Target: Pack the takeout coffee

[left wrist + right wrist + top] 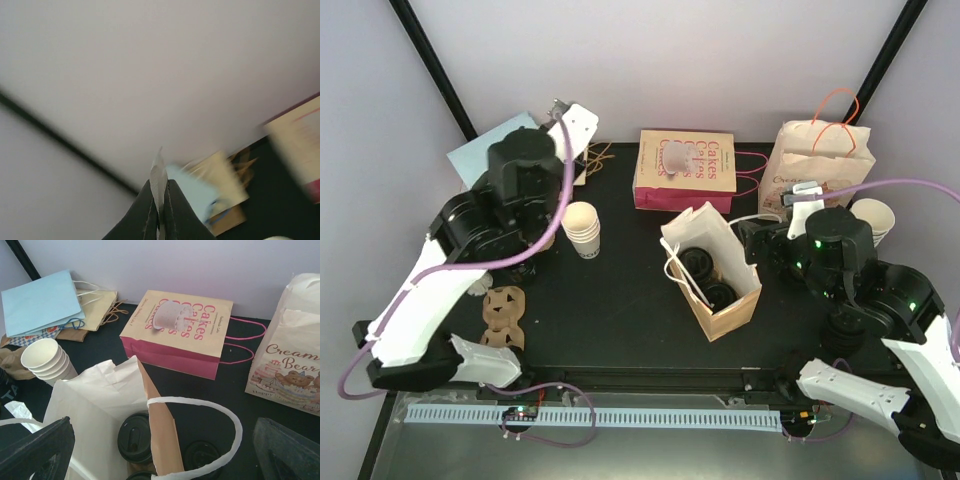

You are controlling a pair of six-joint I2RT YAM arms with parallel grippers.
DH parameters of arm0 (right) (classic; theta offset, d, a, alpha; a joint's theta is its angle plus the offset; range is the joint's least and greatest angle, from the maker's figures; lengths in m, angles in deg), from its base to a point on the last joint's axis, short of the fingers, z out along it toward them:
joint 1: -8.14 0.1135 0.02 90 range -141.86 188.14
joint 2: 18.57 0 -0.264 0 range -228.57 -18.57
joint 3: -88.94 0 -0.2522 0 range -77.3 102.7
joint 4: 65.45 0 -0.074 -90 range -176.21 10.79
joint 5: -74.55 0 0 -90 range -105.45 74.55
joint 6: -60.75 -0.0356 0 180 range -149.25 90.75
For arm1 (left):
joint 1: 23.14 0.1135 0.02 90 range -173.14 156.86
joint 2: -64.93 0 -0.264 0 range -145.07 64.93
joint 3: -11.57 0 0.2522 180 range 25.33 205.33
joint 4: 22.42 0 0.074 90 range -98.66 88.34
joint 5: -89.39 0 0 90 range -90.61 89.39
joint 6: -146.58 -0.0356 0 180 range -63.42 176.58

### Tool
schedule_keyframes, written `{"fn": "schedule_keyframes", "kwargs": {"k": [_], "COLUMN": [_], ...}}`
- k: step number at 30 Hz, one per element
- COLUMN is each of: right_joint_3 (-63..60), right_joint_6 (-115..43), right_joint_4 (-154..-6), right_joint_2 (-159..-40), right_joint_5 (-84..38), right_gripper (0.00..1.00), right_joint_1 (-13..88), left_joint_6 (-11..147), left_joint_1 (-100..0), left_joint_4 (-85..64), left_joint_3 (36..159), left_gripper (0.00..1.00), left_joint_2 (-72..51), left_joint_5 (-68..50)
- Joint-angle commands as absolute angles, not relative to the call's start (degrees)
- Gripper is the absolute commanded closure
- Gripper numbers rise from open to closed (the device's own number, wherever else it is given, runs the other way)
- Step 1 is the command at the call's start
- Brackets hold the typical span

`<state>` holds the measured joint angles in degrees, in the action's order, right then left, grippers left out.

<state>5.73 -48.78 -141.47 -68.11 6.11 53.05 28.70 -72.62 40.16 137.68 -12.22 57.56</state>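
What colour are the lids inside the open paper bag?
The lids are black, seen best in the right wrist view.

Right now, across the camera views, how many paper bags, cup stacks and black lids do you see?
Paper bags: 5 (blue, tan, Cakes, Cream Bear, open white)
Cup stacks: 2
Black lids, inside the open bag: 2 plainly; a third is unclear
Total: 9
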Motion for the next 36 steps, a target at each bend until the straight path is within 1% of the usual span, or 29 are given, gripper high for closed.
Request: {"fn": "schedule_keyframes", "kwargs": {"k": [1,4,7,11,15,23,30,36], "right_joint_3": [8.1,8.9,9.7,10.4,10.5,10.3,9.9,9.9], "right_joint_6": [-49.0,-49.3,-49.9,-50.6,-51.2,-52.6,-53.2,-53.4], "right_joint_4": [-142.3,-142.9,-143.5,-143.7,-143.9,-144.4,-144.8,-145.1], "right_joint_2": [-68.0,-68.3,-68.7,-68.7,-68.5,-68.2,-67.7,-67.6], "right_joint_5": [8.4,8.8,9.0,9.5,10.6,12.0,12.5,12.9], "right_gripper": [0.0,0.0,0.0,0.0,0.0,0.0,0.0,0.0], "right_joint_1": [52.7,52.8,52.7,52.7,52.8,52.8,52.8,52.8], "left_joint_6": [39.9,45.8,49.1,53.4,57.8,63.1,65.9,68.8], "left_joint_1": [-76.8,-76.9,-76.9,-76.9,-76.9,-76.9,-76.9,-76.9], "left_joint_4": [32.9,23.5,11.3,-1.8,-6.3,-15.1,-25.3,-31.8], "left_joint_3": [138.6,132.0,123.0,113.1,110.0,103.7,98.0,97.8], "left_gripper": [0.98,0.99,0.98,0.97,0.95,0.95,0.95,0.96], "left_joint_2": [-5.4,0.7,7.3,14.3,17.0,17.9,16.2,11.1], "left_joint_5": [29.2,15.6,5.2,-3.2,-9.3,-17.3,-19.6,-20.5]}}
